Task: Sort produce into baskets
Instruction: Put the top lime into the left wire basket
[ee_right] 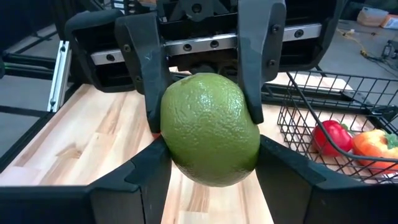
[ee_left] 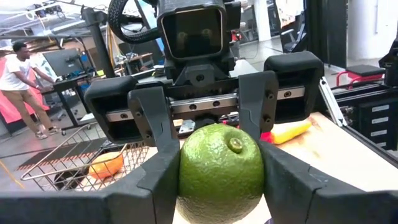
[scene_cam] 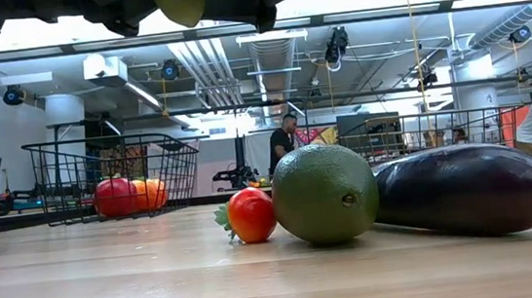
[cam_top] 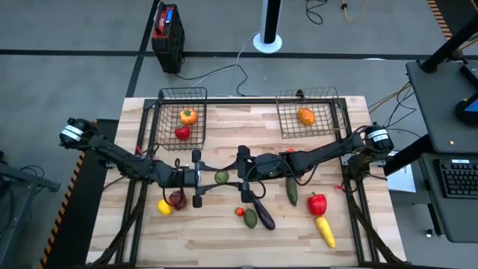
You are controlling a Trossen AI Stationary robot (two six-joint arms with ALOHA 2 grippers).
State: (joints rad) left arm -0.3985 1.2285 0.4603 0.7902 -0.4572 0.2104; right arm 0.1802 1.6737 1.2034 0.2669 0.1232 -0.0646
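A green lime [cam_top: 222, 177] hangs in the air over the middle of the table, between my two grippers. My left gripper [cam_top: 211, 178] reaches it from the table's left and my right gripper [cam_top: 232, 175] from the right, both level, the left shut on it and the right opening to let it go. The two wire baskets stand at the far edge. The left basket [cam_top: 160, 112] holds an orange-yellow pepper [cam_top: 188, 115] and a red pepper [cam_top: 181, 133]. The right basket [cam_top: 332, 123] holds an orange [cam_top: 305, 116]. My left gripper pinches the lime's left half [ee_left: 186, 186] between its two fingers [ee_right: 144, 81], one on the near side and one on the far side. The fingers lie level and come from the table's left. The lime is lifted clear of the table. My right gripper has the lime's right half [ee_right: 180, 155] between its two fingers [ee_left: 152, 118], also on the near and far sides. It comes level from the table's right, facing the left gripper. The lime sits between both pairs of fingers, clear of the table.
On the near half of the table lie a lemon [cam_top: 164, 207], a dark red apple [cam_top: 177, 199], a small tomato [scene_cam: 251, 214], a green fruit [scene_cam: 324, 192], an eggplant [scene_cam: 466, 188], a cucumber [cam_top: 292, 190], a red pepper [cam_top: 317, 202] and a yellow corn [cam_top: 325, 230]. People stand in the room behind.
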